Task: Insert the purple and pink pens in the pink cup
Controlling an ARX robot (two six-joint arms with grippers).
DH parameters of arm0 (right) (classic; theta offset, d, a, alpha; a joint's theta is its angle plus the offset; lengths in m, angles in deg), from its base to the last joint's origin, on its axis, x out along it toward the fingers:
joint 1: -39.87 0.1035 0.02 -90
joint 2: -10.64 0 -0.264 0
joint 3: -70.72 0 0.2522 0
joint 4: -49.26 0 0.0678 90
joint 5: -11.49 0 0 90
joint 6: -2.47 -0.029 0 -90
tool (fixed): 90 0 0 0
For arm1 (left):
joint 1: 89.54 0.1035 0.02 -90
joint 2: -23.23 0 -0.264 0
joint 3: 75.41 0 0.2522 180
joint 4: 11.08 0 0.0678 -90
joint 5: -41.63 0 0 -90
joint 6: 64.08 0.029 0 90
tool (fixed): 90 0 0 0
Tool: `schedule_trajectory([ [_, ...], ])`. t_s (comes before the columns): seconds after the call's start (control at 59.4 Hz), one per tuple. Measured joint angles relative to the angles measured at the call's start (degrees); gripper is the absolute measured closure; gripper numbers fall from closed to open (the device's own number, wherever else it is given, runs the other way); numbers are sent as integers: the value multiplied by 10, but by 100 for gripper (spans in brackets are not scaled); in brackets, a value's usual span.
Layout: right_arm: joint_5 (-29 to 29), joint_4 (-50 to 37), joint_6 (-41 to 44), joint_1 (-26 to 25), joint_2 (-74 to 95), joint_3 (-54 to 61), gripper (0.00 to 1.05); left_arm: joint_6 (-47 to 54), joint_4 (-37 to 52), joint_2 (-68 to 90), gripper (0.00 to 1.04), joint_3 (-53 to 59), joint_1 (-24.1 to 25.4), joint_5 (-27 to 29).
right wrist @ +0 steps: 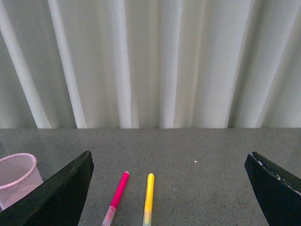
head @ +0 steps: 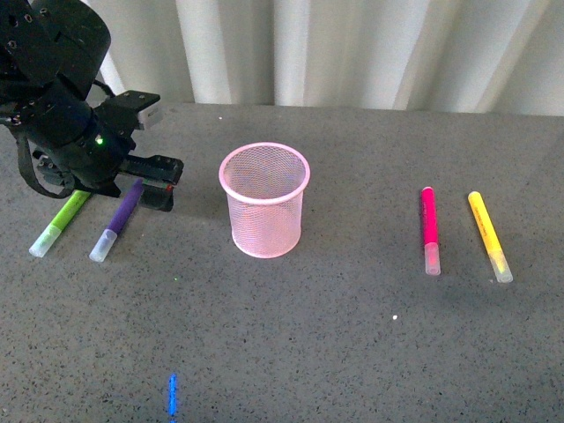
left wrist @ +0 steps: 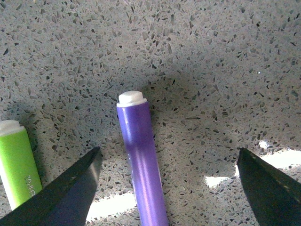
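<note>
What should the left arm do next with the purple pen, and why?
Probably lower slightly and close the left gripper on the purple pen: the pen lies on the table between the open jaws, not yet gripped.

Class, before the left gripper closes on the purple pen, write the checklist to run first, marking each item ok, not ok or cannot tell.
1. Left gripper open: ok.
2. Purple pen between its jaws: ok, though off-centre.
3. Lime-green marker outside the jaws: ok, but close to one finger.
4. Gripper low enough to grip: cannot tell.
5. Pink cup upright, mouth clear: ok.
6. Pink pen lying free for the open right gripper: ok.
</note>
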Motion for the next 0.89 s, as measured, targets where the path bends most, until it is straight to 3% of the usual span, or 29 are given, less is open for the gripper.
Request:
schedule_trajectory([
  [0.522, 0, 0, 0, 0, 0, 0, 7, 4, 9, 5, 91, -1, 2, 9],
  [0.892, 0, 0, 0, 0, 0, 0, 7, -10, 54, -11, 92, 20, 12, 20],
])
